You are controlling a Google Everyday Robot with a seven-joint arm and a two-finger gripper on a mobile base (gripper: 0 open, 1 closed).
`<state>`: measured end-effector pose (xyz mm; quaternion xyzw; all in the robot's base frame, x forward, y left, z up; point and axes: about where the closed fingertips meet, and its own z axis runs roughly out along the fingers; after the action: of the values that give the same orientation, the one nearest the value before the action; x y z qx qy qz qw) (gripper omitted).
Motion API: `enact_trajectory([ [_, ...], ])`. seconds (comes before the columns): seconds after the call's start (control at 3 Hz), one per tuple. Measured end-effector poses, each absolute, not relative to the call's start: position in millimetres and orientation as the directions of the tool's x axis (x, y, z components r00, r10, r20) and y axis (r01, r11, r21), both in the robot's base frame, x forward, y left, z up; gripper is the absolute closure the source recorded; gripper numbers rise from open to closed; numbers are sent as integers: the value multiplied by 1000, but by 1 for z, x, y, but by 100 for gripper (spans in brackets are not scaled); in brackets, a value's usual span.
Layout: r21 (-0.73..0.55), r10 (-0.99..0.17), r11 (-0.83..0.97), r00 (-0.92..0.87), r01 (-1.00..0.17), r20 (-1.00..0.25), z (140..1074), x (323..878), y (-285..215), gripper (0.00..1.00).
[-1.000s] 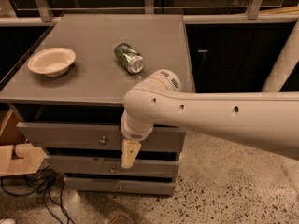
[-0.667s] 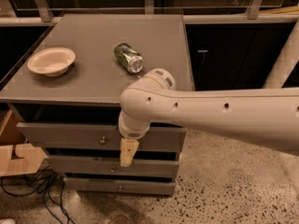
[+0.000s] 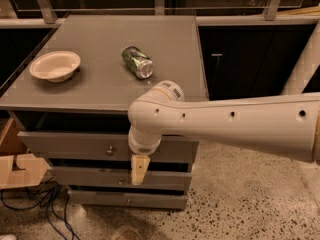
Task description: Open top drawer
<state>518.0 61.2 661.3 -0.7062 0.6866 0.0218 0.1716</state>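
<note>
The gripper (image 3: pixel 140 170) hangs just below the centre of the frame, a little right of the knob (image 3: pixel 110 150) on the top drawer (image 3: pixel 65 145). That drawer runs across the left-middle, under the cabinet top (image 3: pixel 100 91). I can't tell whether the claw is apart or together. A bowl (image 3: pixel 55 65) and a can (image 3: pixel 137 61) lie up top.

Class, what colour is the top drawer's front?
The top drawer is matte grey, in the camera view; the gripper hangs below-right of its knob.
</note>
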Motion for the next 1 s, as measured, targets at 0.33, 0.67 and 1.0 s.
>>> enact_trajectory([
  [0.33, -180, -965, -4, 52, -984, -258, 645, 514, 61, 0],
  [0.67, -144, -965, -10, 47, -990, -257, 634, 505, 59, 0],
  [1.0, -83, -964, -18, 40, -996, -262, 641, 482, 51, 0],
])
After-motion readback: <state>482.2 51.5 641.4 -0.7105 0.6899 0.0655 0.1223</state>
